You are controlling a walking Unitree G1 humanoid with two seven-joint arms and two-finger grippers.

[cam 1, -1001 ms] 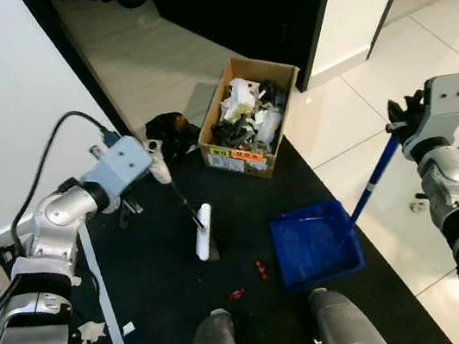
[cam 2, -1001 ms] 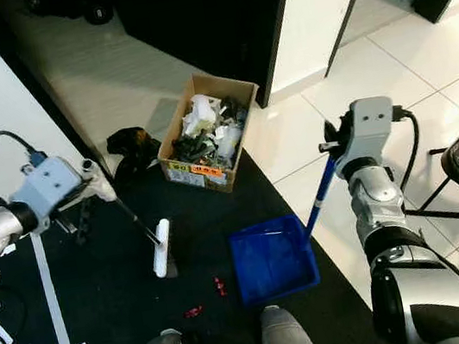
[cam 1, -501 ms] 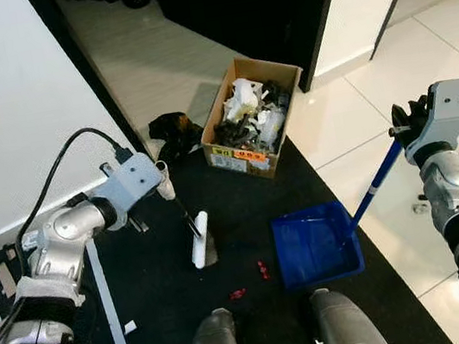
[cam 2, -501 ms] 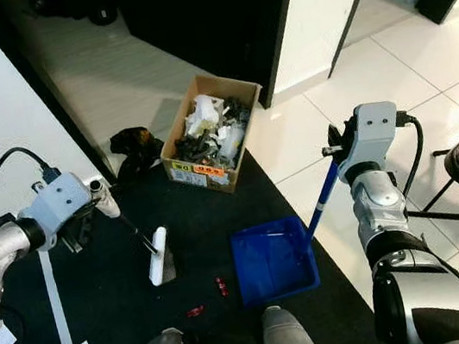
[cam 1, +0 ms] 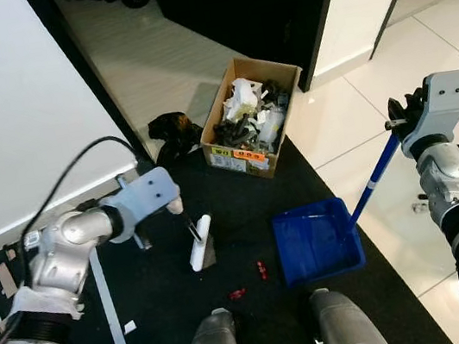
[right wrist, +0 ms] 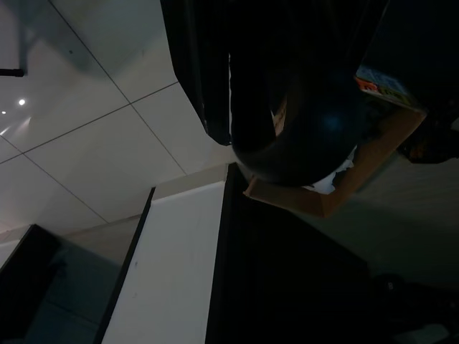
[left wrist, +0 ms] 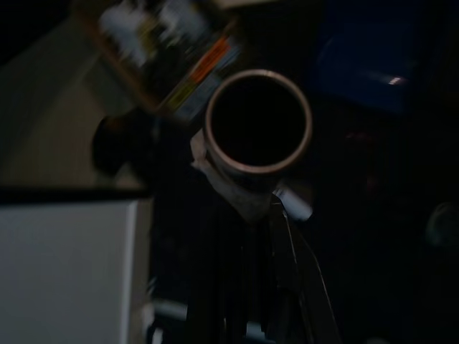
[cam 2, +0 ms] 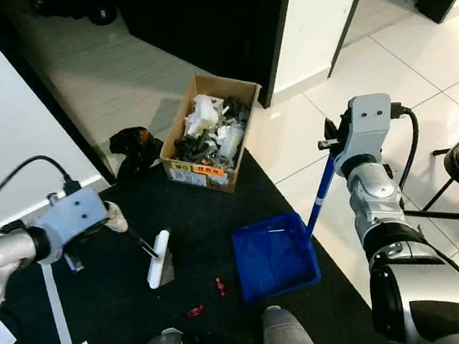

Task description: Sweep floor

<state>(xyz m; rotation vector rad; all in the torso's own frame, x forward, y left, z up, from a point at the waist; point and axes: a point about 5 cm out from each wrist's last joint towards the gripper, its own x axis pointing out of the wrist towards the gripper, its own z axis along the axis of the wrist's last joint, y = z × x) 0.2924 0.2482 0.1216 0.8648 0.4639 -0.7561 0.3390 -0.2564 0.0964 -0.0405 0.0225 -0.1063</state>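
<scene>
While the red scraps (cam 1: 260,267) are lying unswept at lower centre, the left gripper (cam 1: 171,206) is gripping the brush (cam 1: 199,241) (left of them) and the right gripper (cam 1: 398,121) is clasping the blue dustpan (cam 1: 315,242) handle.

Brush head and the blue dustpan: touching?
Apart. The left eye view shows bare black mat between the brush head and the blue dustpan, with red scraps lying there.

- The contents of the cardboard box (cam 1: 253,129) are too jumbled to be identified.
- The small red bits (cam 1: 262,266) on the dark mat (cam 1: 245,213) are too small to be identified.
- The left wrist view is blurred and dark.
</scene>
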